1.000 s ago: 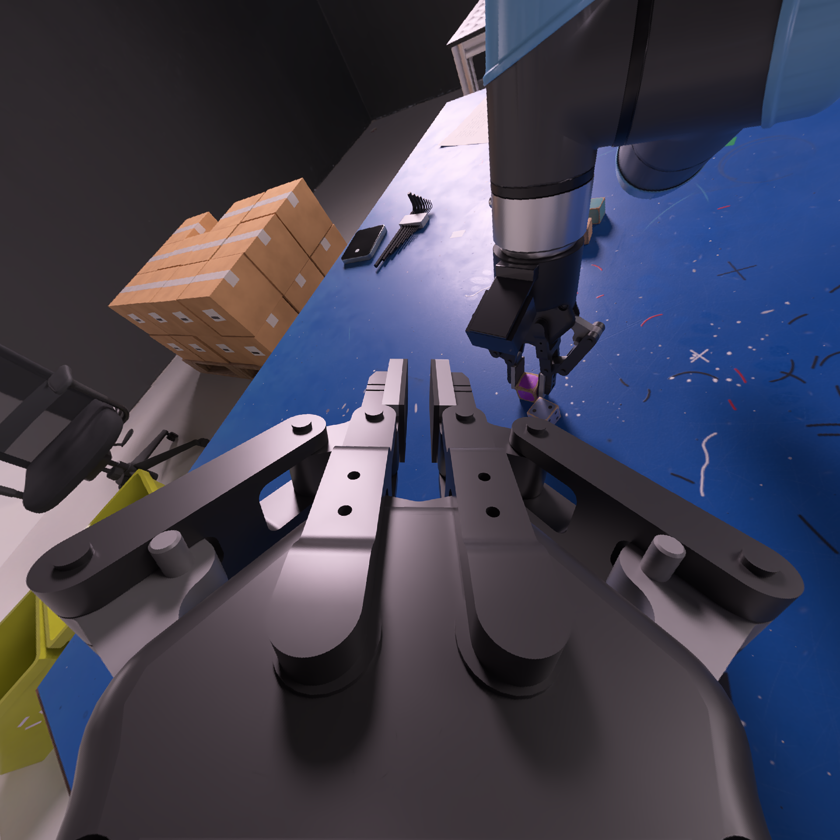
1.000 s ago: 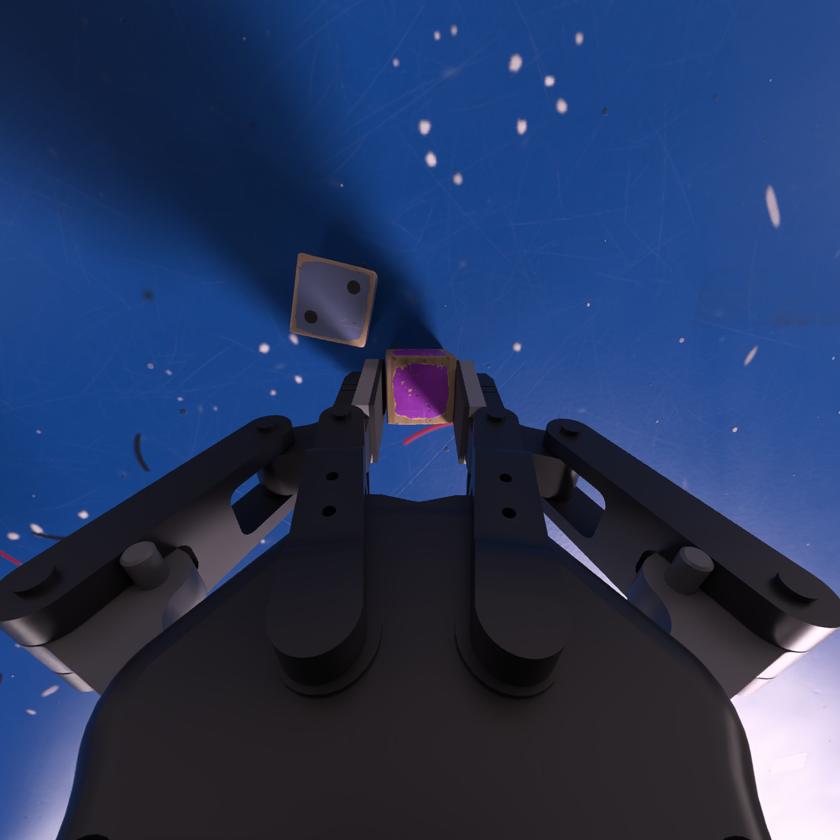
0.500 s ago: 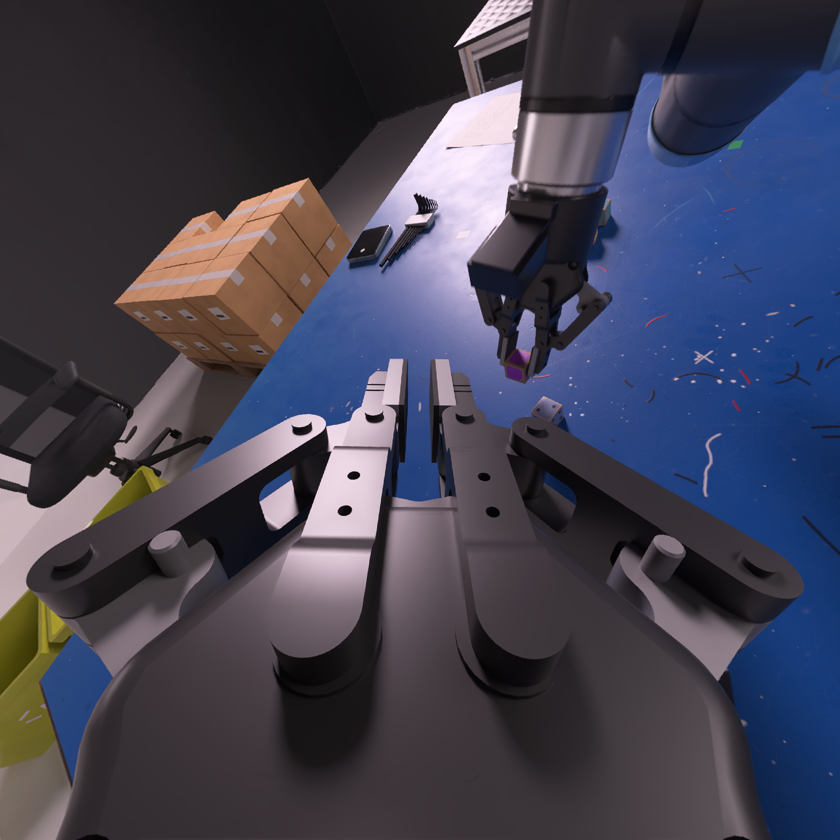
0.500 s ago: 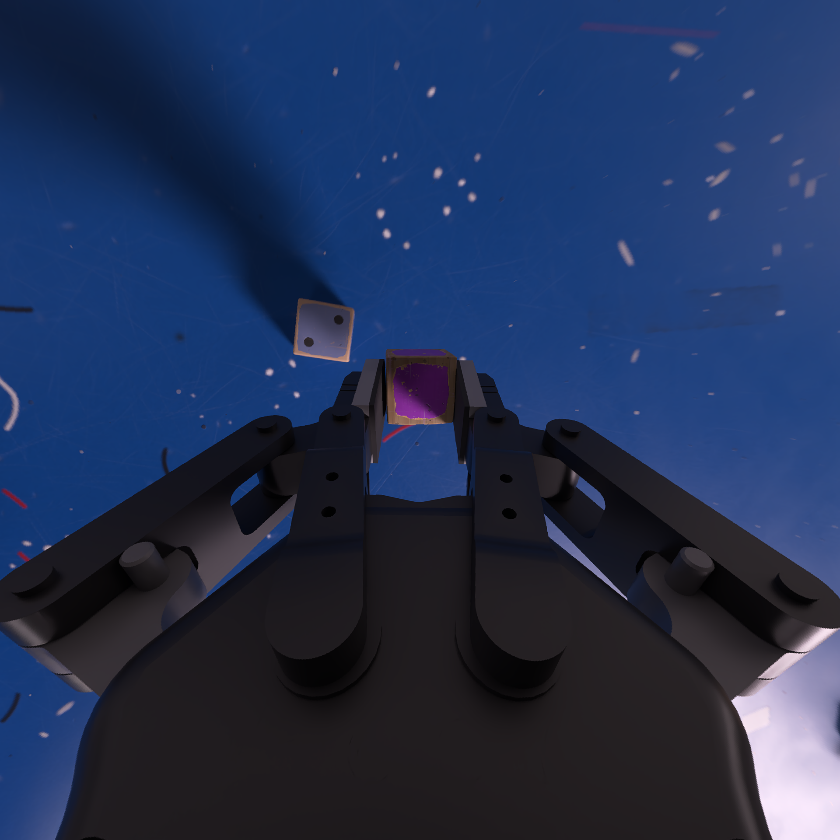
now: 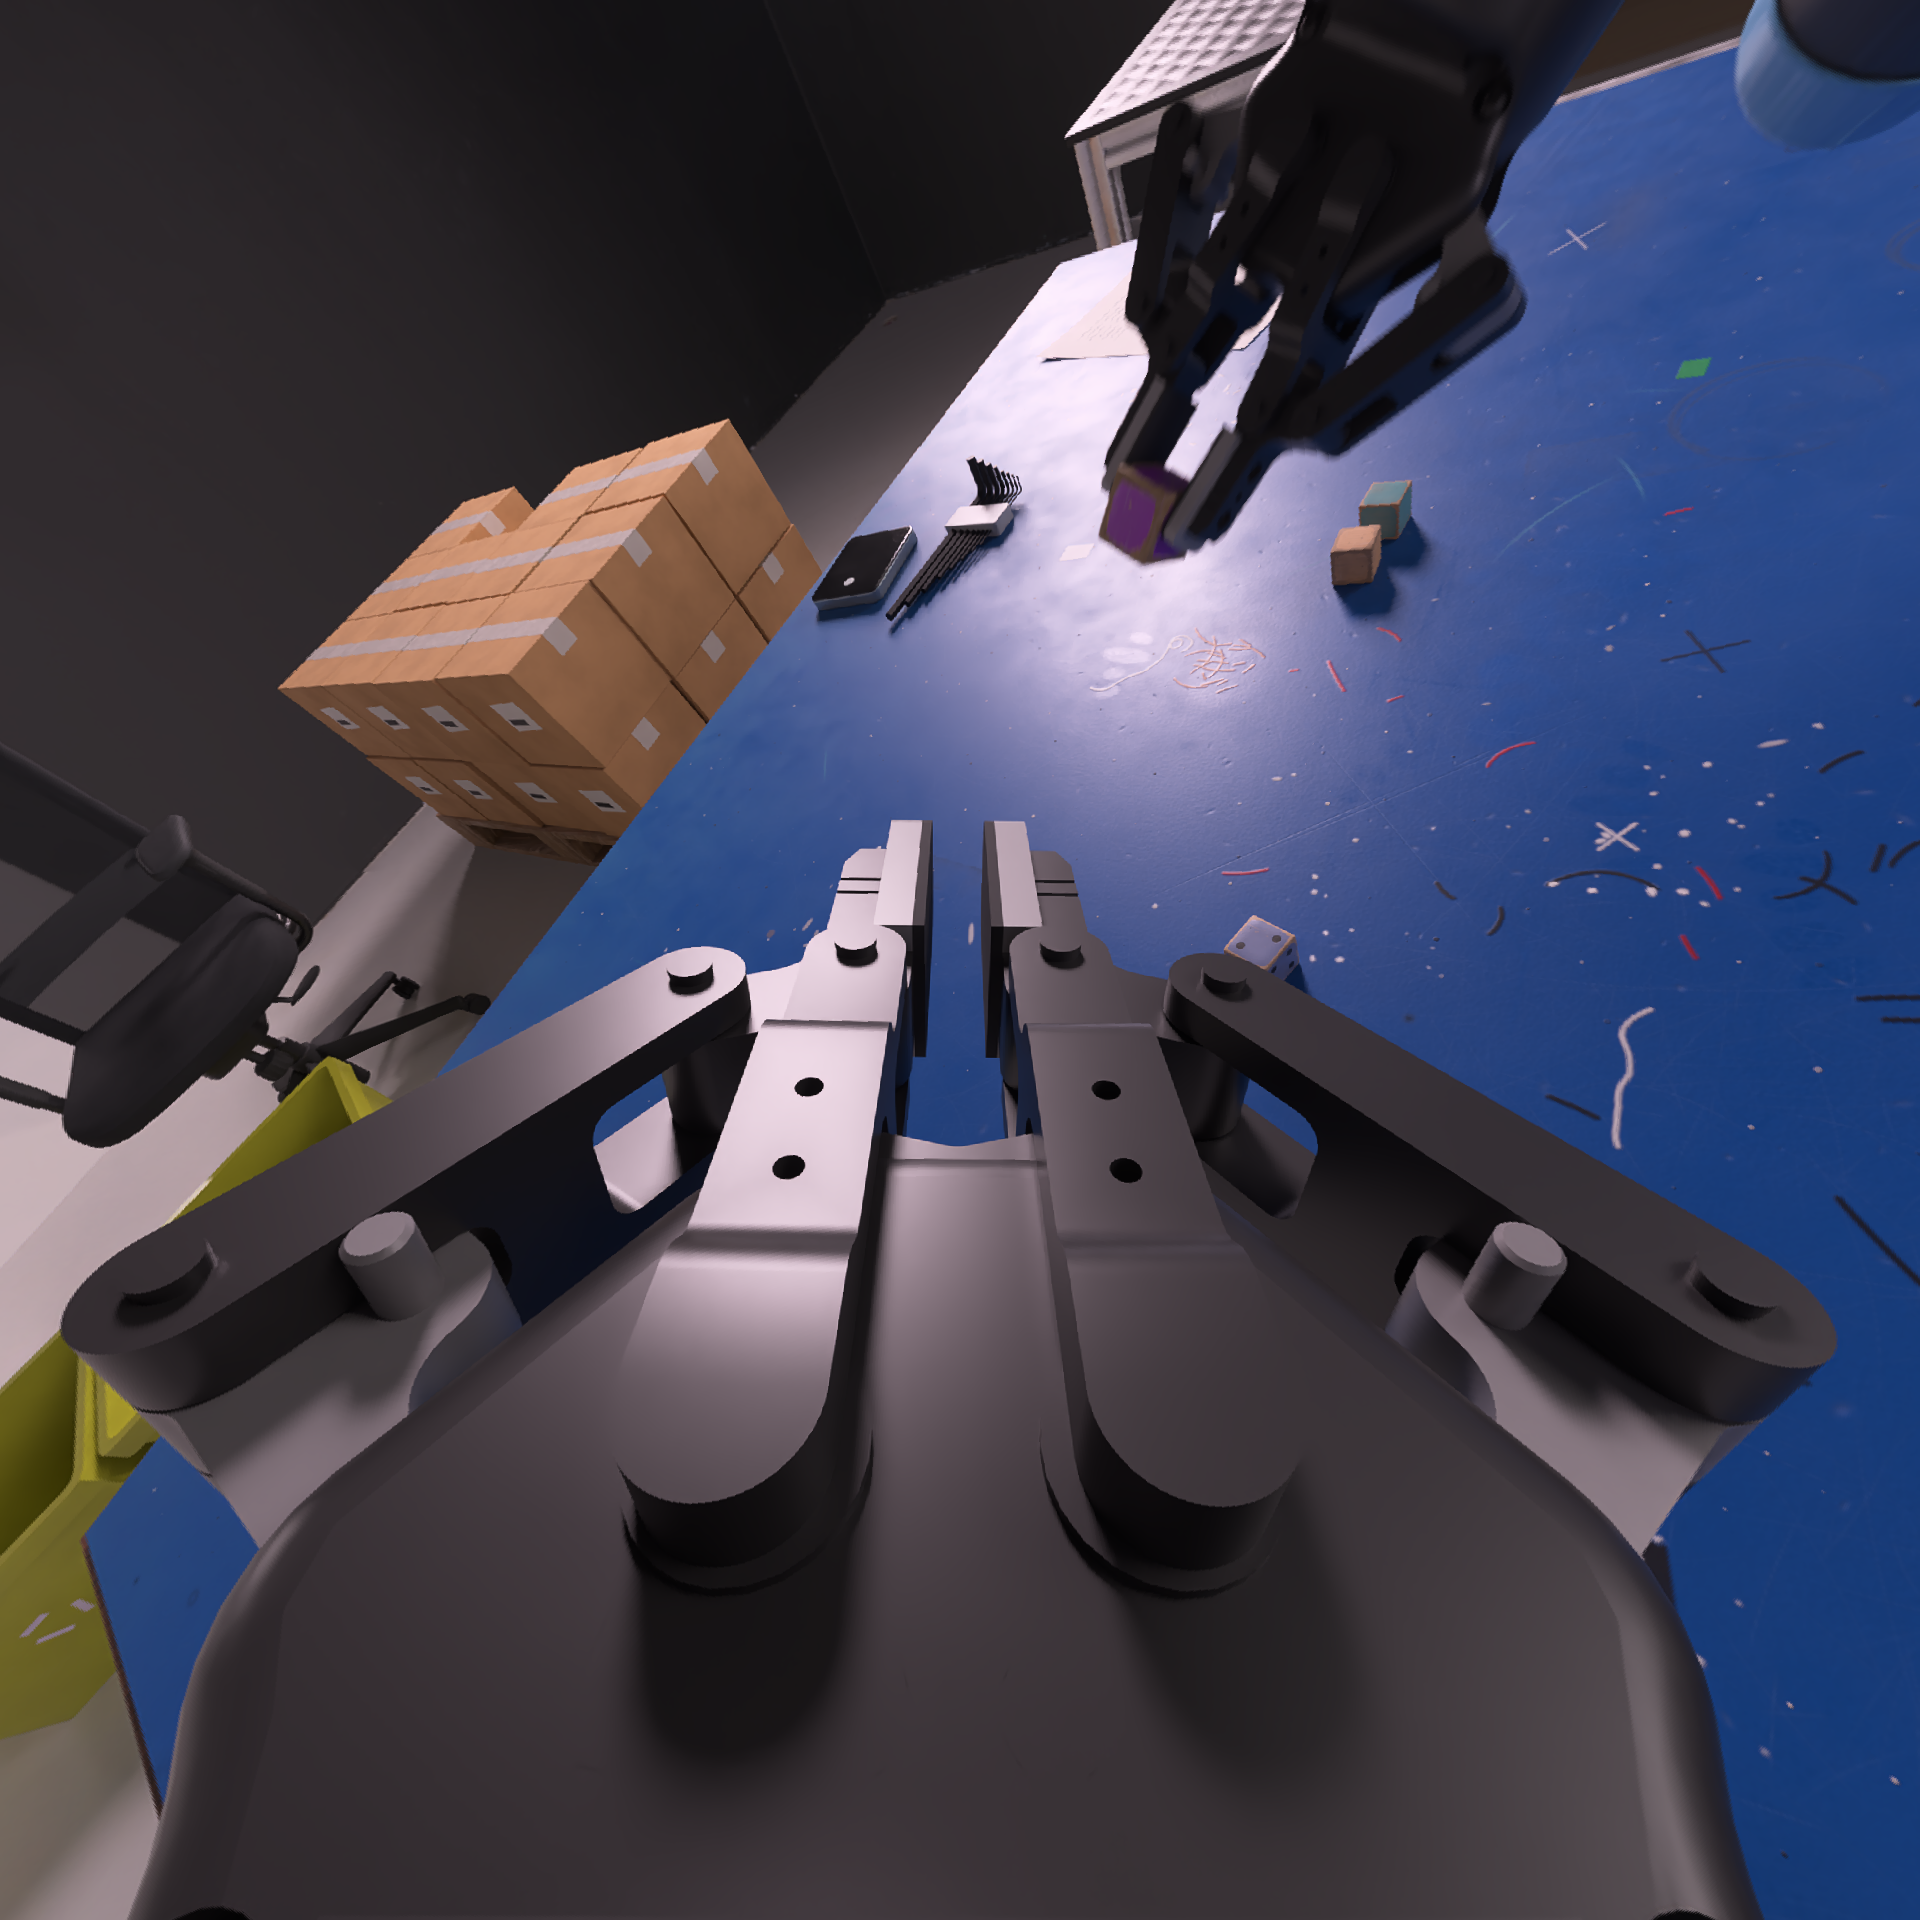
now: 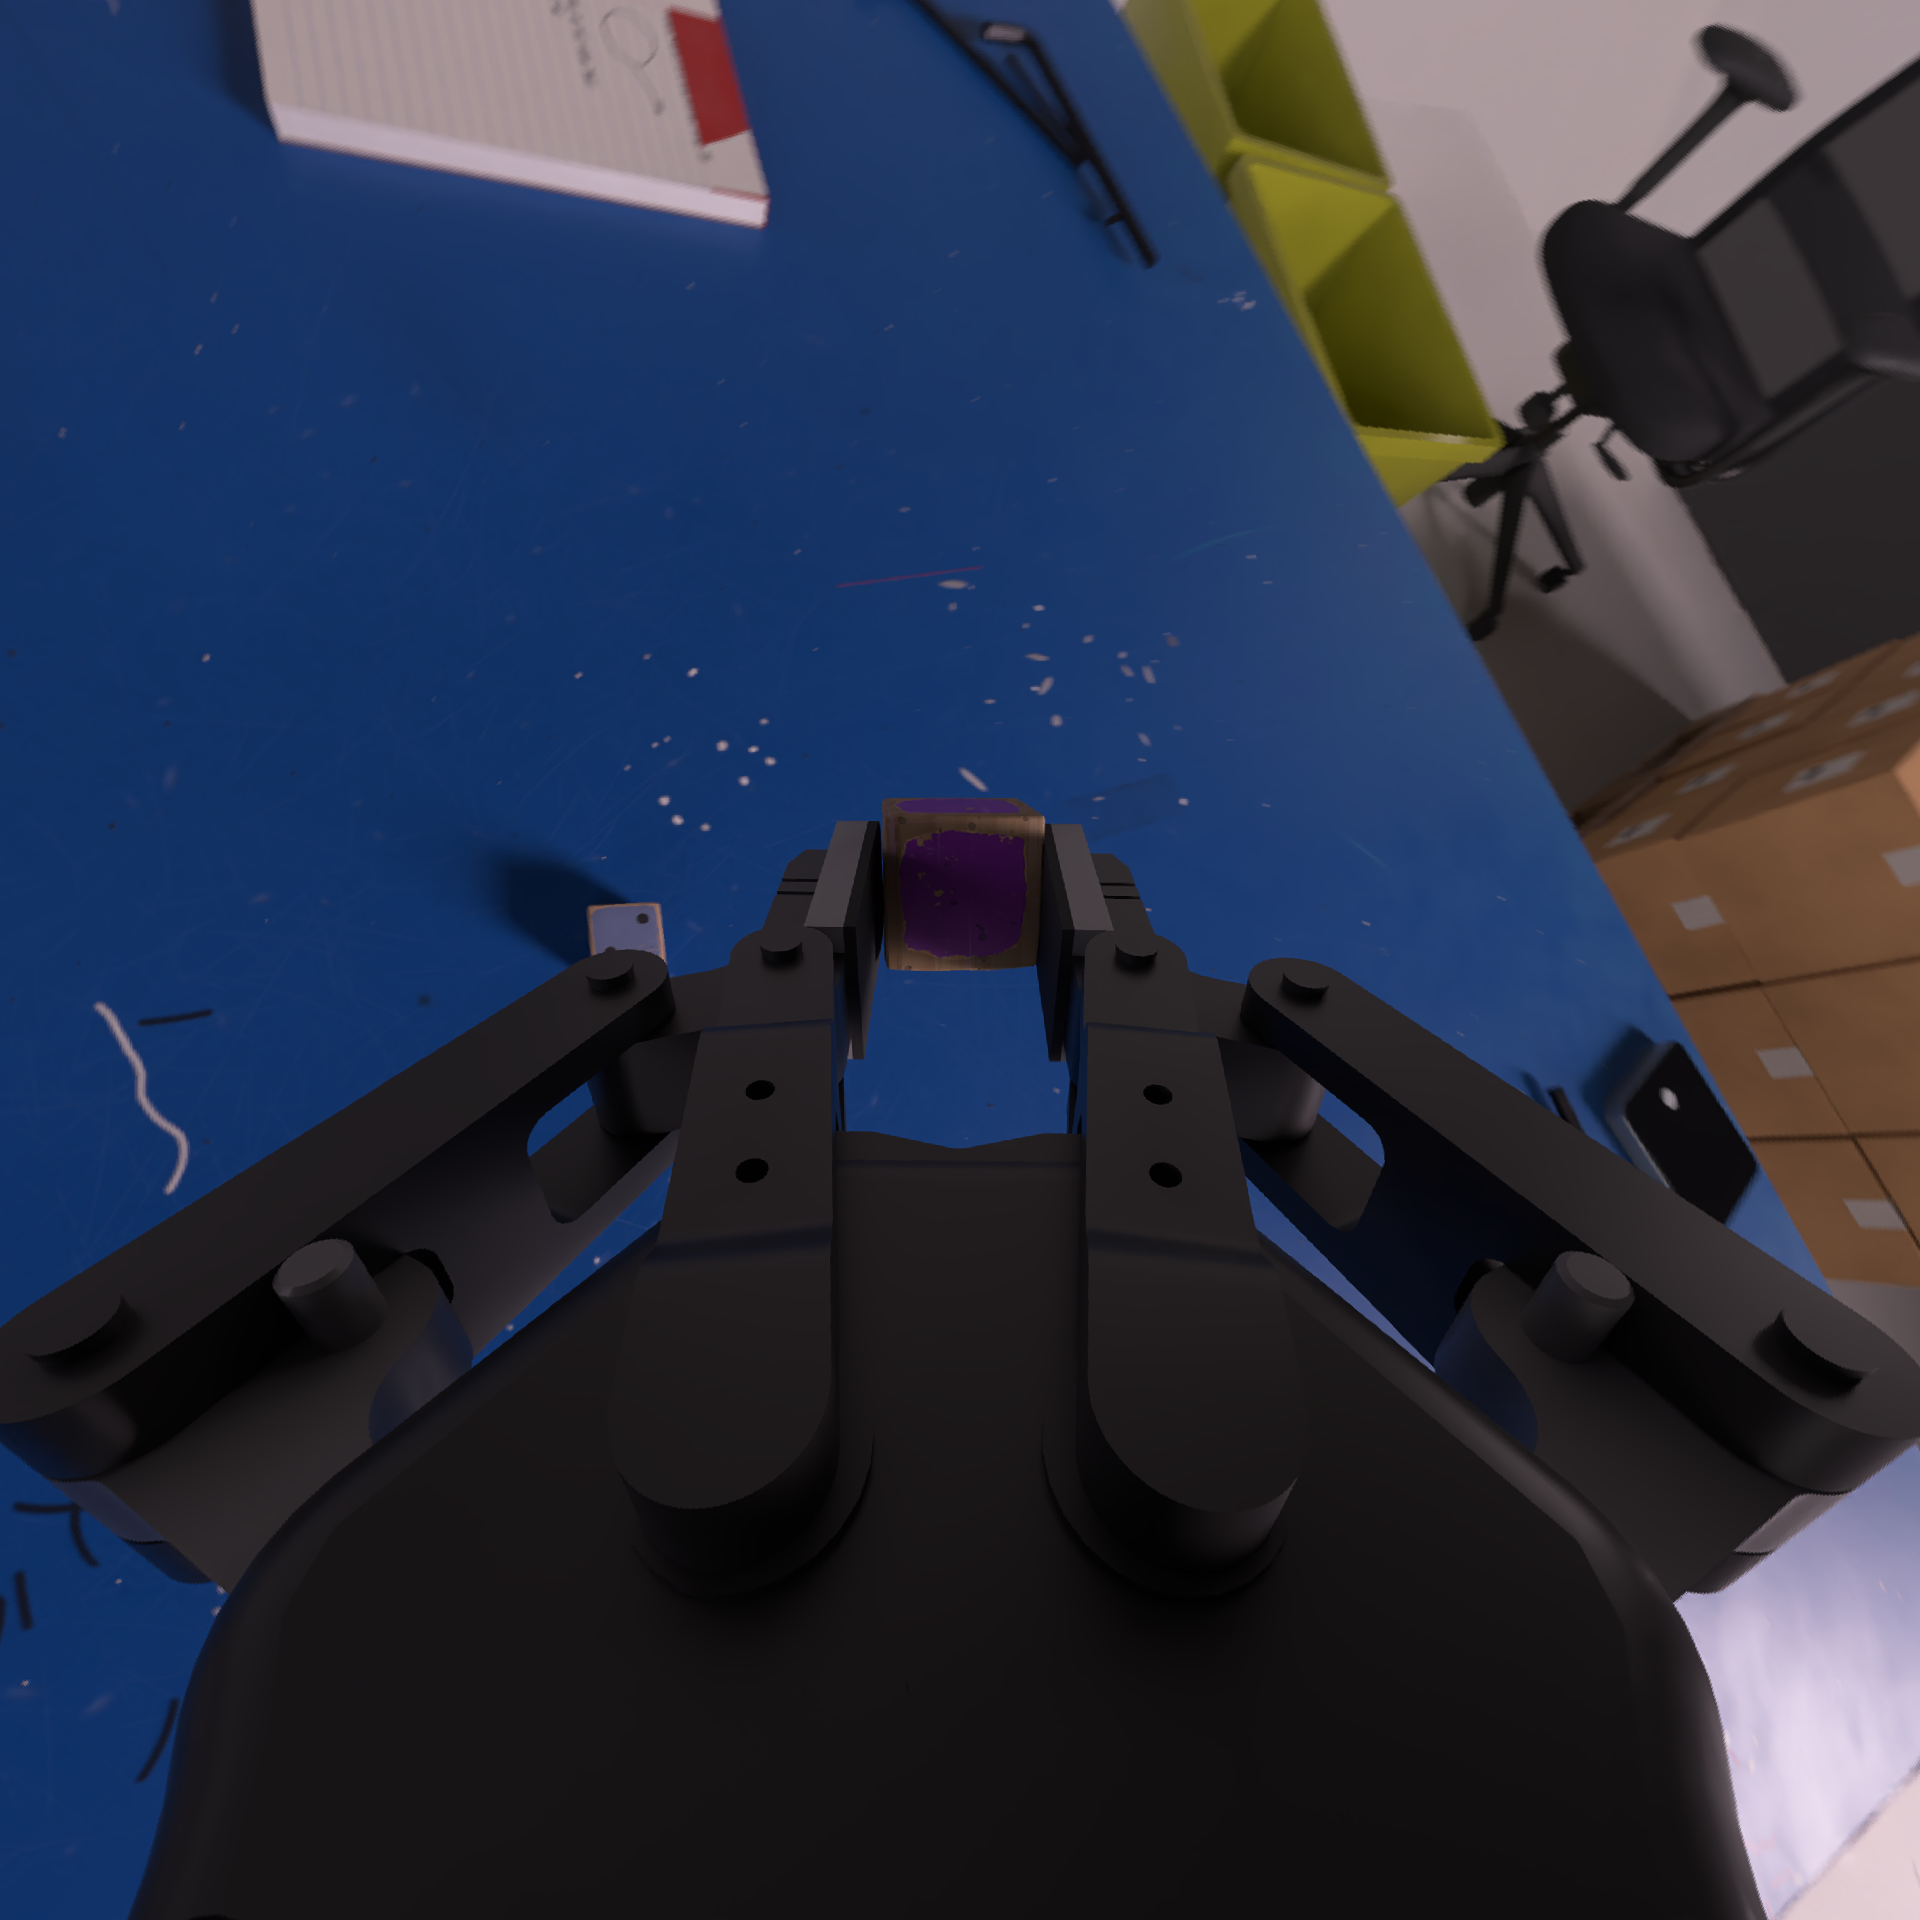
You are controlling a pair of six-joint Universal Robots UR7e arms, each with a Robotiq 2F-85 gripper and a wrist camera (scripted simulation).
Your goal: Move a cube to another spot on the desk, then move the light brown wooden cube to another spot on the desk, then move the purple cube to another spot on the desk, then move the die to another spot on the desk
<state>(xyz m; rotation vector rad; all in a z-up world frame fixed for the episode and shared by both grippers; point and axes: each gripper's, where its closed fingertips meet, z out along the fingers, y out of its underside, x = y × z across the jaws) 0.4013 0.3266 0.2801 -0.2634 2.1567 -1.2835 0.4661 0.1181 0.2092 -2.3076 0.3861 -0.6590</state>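
Clamped between the right gripper (image 6: 961, 894) fingers, the purple cube (image 6: 961, 883) is best lowered level onto bare desk (image 6: 520, 520), upper centre, clear of the die (image 6: 625, 930). Nothing is held by the nearly closed left gripper (image 5: 956, 883).

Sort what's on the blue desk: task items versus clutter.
Task items: purple-faced wooden cube held in the right claw; light brown wooden cube; teal-faced cube; white dotted die.

Clutter: black hex key set; flat black device; white notepad.
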